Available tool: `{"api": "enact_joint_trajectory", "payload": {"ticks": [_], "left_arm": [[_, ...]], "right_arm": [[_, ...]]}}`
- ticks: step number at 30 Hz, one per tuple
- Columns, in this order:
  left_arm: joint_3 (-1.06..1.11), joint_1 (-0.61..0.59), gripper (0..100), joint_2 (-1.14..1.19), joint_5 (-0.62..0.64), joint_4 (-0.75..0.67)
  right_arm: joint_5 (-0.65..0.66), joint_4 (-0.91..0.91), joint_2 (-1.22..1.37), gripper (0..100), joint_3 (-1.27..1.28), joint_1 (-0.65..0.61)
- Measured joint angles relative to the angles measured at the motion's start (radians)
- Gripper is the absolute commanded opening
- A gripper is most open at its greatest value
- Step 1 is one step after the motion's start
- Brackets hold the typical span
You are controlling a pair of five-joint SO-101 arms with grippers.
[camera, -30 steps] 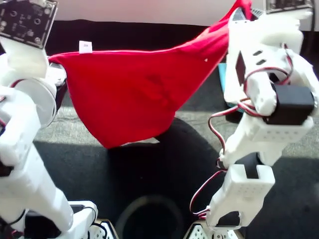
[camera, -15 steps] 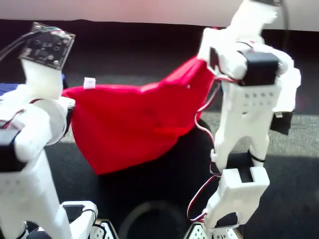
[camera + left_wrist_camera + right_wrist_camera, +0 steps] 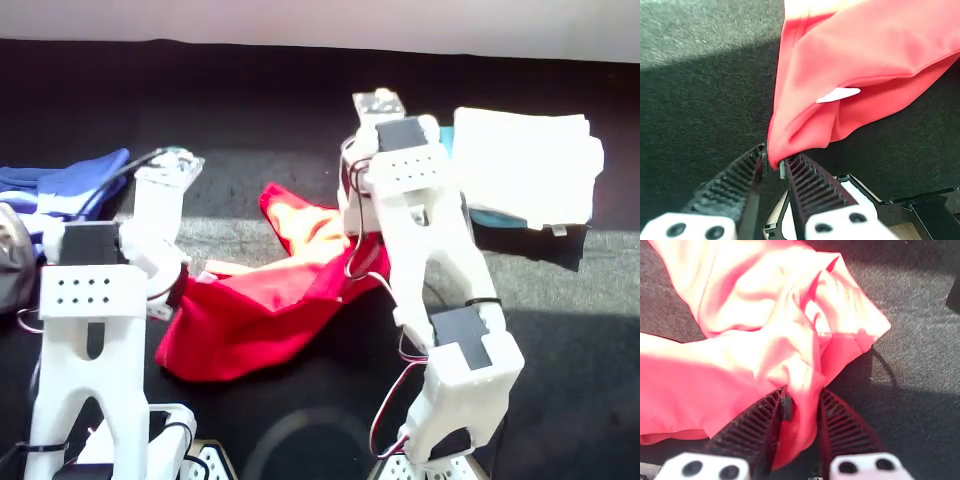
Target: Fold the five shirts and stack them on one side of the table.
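Red shirt [image 3: 260, 310] lying crumpled on the dark worktop [image 3: 250, 120] between the arms, left hand [image 3: 774, 167] pinching its edge, right hand [image 3: 802, 405] clamping a fold, white folded shirts [image 3: 520, 165] sitting at the far right.

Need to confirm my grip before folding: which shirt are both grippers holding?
The red shirt, mid-table, pinched by the left gripper and the right gripper. The blue shirt lies bunched at the left; the white shirt sits folded at the right.
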Motion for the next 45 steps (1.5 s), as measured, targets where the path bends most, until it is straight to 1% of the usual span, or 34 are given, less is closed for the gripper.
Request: {"api": "enact_joint_trajectory", "payload": {"ticks": [3,7,10,13,17,22,25,27,30,34,39,43,45], "left_arm": [[0.087,-0.011,1,0.000,0.000,-0.061],[0.121,-0.084,1,0.000,0.000,-0.123],[0.121,-0.140,1,0.000,-0.051,-0.150],[0.127,-0.186,1,0.000,-0.101,-0.157],[0.127,-0.238,1,0.000,-0.114,-0.157],[0.129,-0.310,1,0.000,-0.137,-0.166],[0.133,-0.318,1,0.000,-0.198,-0.166],[0.133,-0.324,1,0.000,-0.212,-0.166],[0.133,-0.324,1,0.000,-0.218,-0.166],[0.133,-0.324,1,0.000,-0.218,-0.166],[0.133,-0.324,1,0.000,-0.218,-0.166],[0.133,-0.324,1,0.000,-0.218,-0.166],[0.133,-0.325,1,0.000,-0.218,-0.166]], "right_arm": [[0.002,-0.009,0.000,14.9,0.020,0.000],[0.002,0.020,-0.003,14.9,-0.014,0.000],[0.002,0.048,-0.025,14.6,-0.057,0.000],[0.002,0.057,-0.046,14.6,-0.097,0.008],[0.002,0.058,-0.089,14.6,-0.132,0.029],[0.009,0.060,-0.181,14.6,-0.135,0.028],[0.009,0.048,-0.242,14.7,-0.141,0.028],[0.009,0.038,-0.255,14.7,-0.135,0.028],[0.009,0.032,-0.233,14.7,-0.049,0.011],[0.009,-0.006,-0.181,14.7,0.054,-0.043],[0.009,-0.032,-0.176,14.9,0.074,-0.081],[0.011,-0.018,-0.176,14.9,0.075,-0.084],[0.037,-0.005,-0.176,14.9,0.075,-0.077]]}}
